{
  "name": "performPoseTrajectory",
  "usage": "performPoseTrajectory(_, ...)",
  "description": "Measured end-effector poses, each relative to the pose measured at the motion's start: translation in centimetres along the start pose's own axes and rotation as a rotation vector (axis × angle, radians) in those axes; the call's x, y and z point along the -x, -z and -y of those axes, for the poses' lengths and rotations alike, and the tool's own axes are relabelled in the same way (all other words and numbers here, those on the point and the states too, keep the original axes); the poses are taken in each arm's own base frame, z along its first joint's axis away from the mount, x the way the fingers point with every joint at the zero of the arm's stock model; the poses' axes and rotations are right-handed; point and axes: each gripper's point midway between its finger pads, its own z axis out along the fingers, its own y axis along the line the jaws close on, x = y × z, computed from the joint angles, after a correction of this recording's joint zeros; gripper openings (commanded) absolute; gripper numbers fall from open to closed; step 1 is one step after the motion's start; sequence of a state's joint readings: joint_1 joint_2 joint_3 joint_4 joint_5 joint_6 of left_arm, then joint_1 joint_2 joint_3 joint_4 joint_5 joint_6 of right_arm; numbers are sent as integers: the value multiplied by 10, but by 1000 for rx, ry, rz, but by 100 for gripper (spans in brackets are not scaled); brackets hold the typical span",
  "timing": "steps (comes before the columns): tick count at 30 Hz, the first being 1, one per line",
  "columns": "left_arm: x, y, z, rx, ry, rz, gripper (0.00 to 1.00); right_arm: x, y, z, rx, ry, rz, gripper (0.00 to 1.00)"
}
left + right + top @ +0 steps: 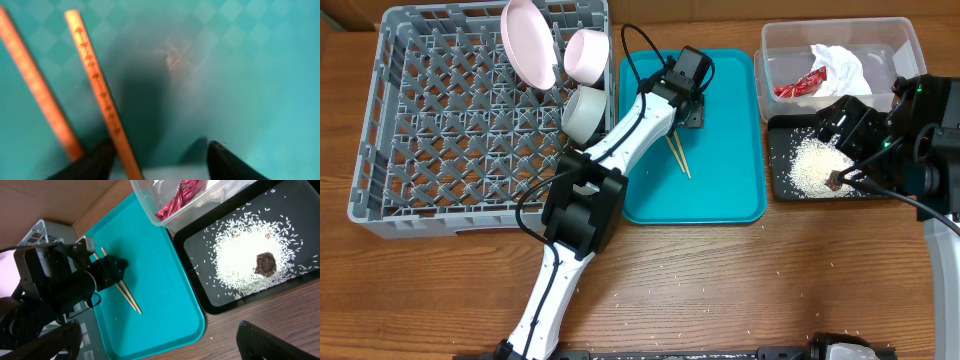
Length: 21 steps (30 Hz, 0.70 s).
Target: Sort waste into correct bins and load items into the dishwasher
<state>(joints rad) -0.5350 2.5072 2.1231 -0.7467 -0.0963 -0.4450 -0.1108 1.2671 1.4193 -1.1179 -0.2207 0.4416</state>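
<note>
Two wooden chopsticks [678, 157] lie on the teal tray [730, 170]. My left gripper [692, 118] is down on them. In the left wrist view it [160, 160] is open, with one chopstick [95, 85] running between its fingers. The grey dish rack [380, 150] holds the pink plate [527, 42], pink bowl [587, 55] and whitish-grey bowl [583, 112]. My right gripper [855, 160] is open and empty above the black tray [780, 190], which holds rice [815, 165] and a brown lump [265, 264]. The clear tub [780, 45] holds the napkin [840, 65] and red wrapper [800, 87]. No white cup is in view.
The left arm stretches from the table's front across the rack's right corner to the teal tray. No rice grains lie scattered on the wooden table near the front edge. The black tray sits directly in front of the clear tub at the right.
</note>
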Motion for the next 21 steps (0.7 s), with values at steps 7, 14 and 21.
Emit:
performPoseTrajectory(7, -23, 9, -11, 44, -25, -106, 61, 0, 0, 0, 0, 1, 0, 100)
performPoseTrajectory(14, -51, 21, -23, 89, -39, -230, 37, 0, 0, 0, 1, 0, 0, 100)
performPoseTrajectory(21, -58, 23, -23, 80, -44, -261, 4, 0, 0, 0, 0, 0, 0, 100)
